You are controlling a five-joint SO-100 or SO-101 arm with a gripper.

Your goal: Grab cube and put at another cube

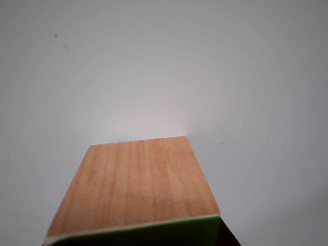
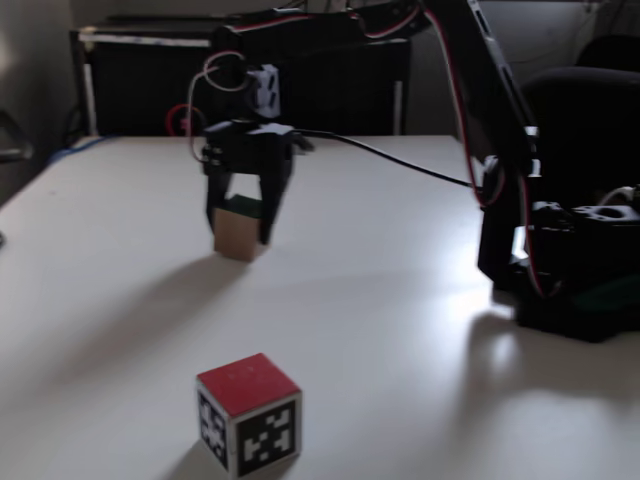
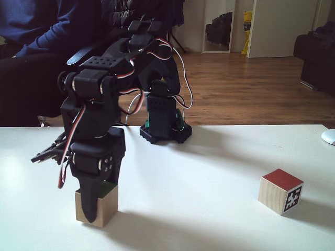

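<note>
The cube [image 2: 238, 238] is light wood with a green face and rests on the white table [image 2: 400, 330]. My gripper [image 2: 240, 235] comes down over it, one black finger against each side, and looks shut on it. In the other view the cube [image 1: 136, 184] shows its wood-grain face, with a green face along the bottom edge. From the opposite side, the gripper [image 3: 97, 212] covers the front of the cube [image 3: 108, 206]. Another cube [image 2: 250, 412], with a red top and black-and-white marker faces, stands apart near the table's front; it also stands at the right [image 3: 280, 192].
The arm's base [image 3: 165, 130] sits at the back of the table, seen at the right [image 2: 570, 300] in a fixed view. A person in a dark blue sleeve [image 3: 31, 31] sits behind the table. A white object [image 3: 328, 137] lies at the right edge.
</note>
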